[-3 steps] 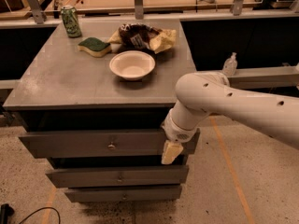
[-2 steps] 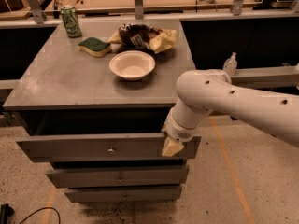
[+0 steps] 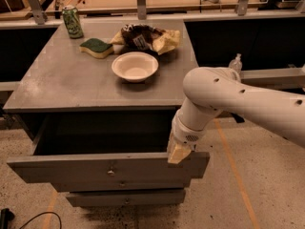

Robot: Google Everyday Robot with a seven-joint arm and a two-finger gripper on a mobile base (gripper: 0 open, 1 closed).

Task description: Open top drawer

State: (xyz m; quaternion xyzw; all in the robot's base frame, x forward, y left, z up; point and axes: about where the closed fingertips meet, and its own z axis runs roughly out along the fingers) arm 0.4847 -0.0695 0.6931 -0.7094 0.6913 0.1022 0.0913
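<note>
Moved: drawer further out, open below desk | hand at front's top edge, right end; grip cannot tell | risk: off-centre pull may skew, jam it; overpull could unseat it

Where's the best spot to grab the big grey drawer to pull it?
Probably the small knob in the middle of the front of the top drawer, from straight ahead: it sticks out and is centred, so the pull should stay even. The front's top edge also works from above; the gripper sits there, near the right end.
</note>
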